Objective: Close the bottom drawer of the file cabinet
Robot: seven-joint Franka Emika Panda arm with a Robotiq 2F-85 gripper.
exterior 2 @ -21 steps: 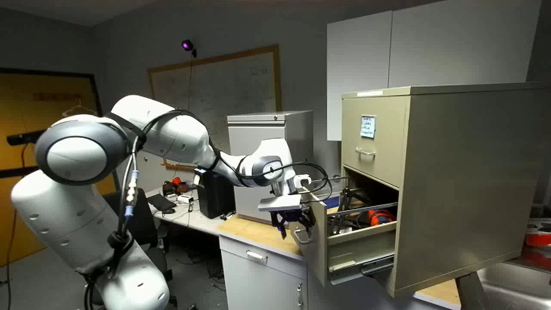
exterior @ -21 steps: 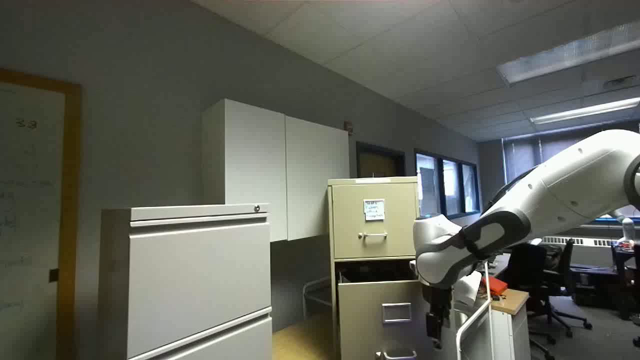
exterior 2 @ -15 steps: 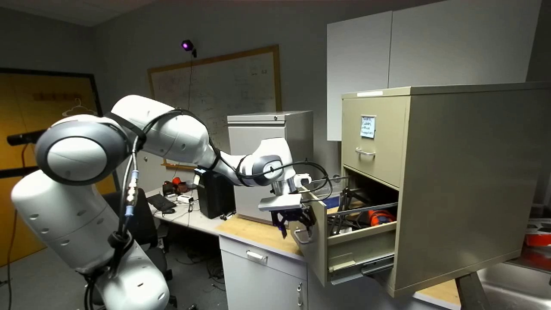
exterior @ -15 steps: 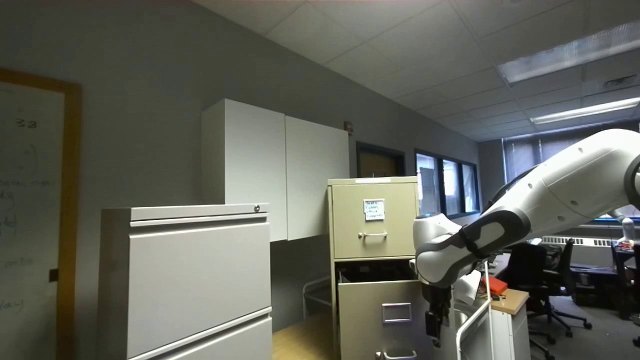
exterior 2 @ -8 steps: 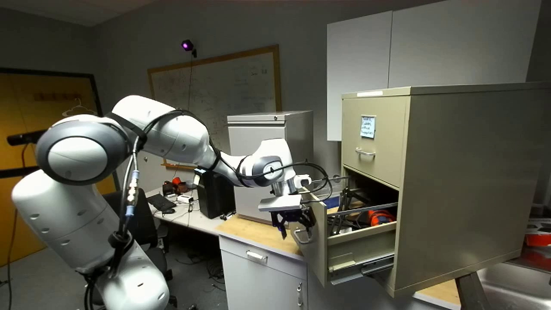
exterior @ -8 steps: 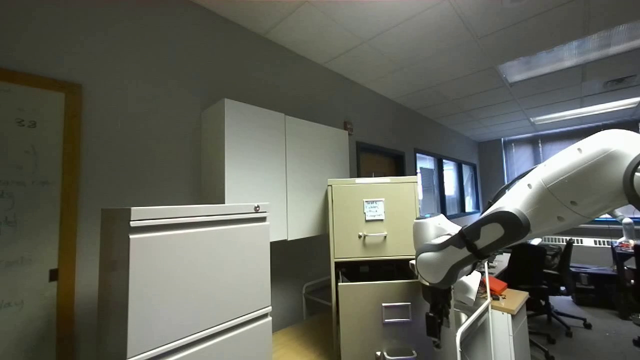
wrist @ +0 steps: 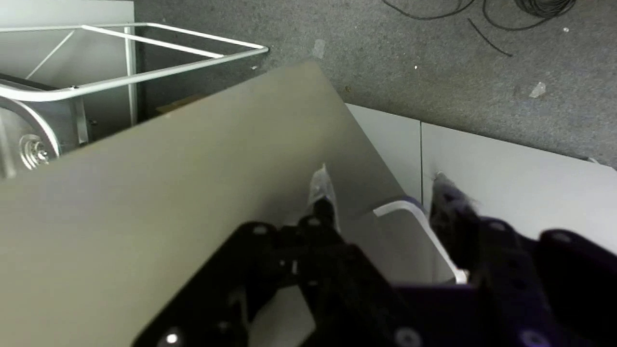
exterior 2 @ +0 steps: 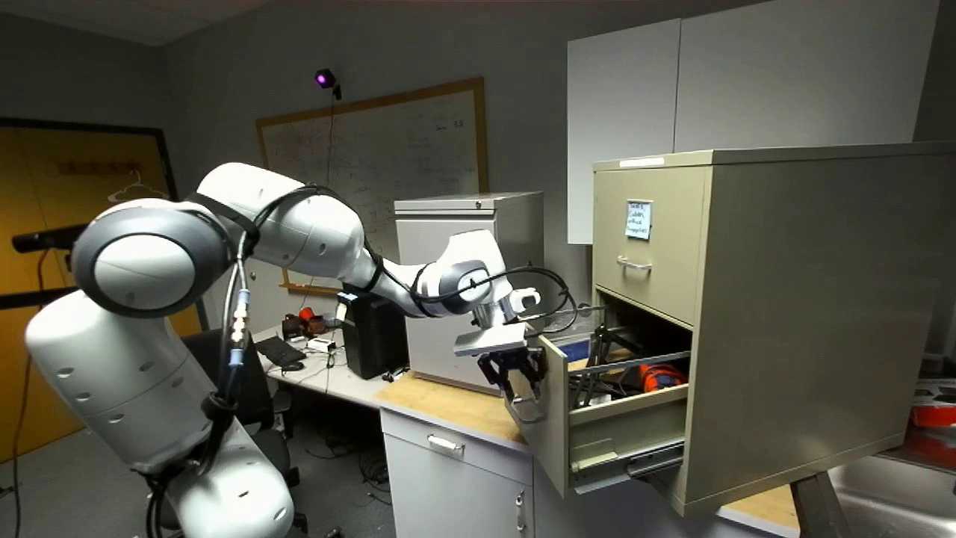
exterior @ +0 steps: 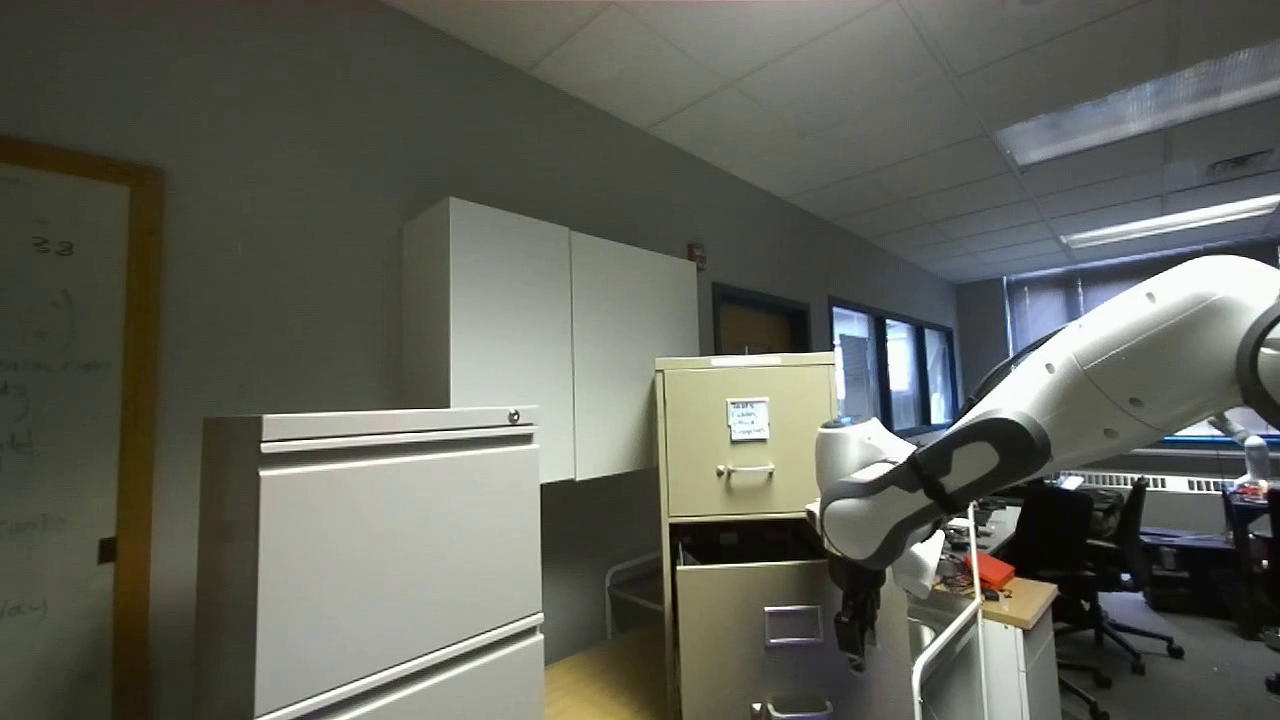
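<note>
fingers (wrist: 453,214) apart (handle (wrist: 430,231) visible between them) near the open bottom drawer (exterior 2: 550,418) of the file cabinet (exterior 2: 806,314)

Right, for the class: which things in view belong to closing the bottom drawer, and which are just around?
Part of the job:
file cabinet
bottom drawer, open
open gripper

Just around:
light-grey lateral cabinet
white wall cupboards
whiteboard
black floor cable

The white arm (exterior 2: 314,232) has grey rings (exterior 2: 209,258), black cables (exterior 2: 531,267) and a black, screw-studded hand (wrist: 382,174).
</note>
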